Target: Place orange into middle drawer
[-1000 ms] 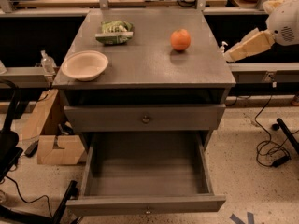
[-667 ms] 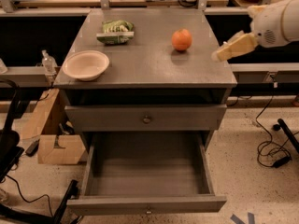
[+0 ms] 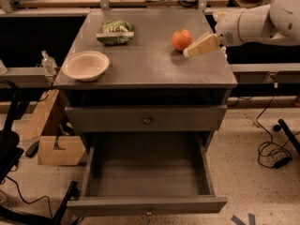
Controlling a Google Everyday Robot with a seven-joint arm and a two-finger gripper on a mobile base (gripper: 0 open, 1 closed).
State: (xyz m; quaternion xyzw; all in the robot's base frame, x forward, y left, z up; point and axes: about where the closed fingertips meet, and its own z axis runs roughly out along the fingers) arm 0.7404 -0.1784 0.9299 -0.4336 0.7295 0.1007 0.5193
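Observation:
The orange [image 3: 181,39] sits on the grey cabinet top [image 3: 145,64], right of centre and toward the back. My gripper [image 3: 190,52] reaches in from the right on a white arm [image 3: 253,22]; its beige tip is just right of the orange, close to it or touching it, low over the top. The middle drawer [image 3: 147,175] is pulled out wide and nothing is inside it; its front with a small knob [image 3: 149,213] faces the camera. The upper knobbed front [image 3: 146,120] is shut.
A beige bowl [image 3: 86,64] stands at the front left of the top. A green snack bag [image 3: 115,32] lies at the back left. A cardboard box [image 3: 58,149] and black chair base [image 3: 9,153] are left on the floor, cables [image 3: 272,153] right.
My arm has swung left from beyond the cabinet's right edge, and the gripper now sits right beside the orange. The orange, bowl, bag and drawer have not moved.

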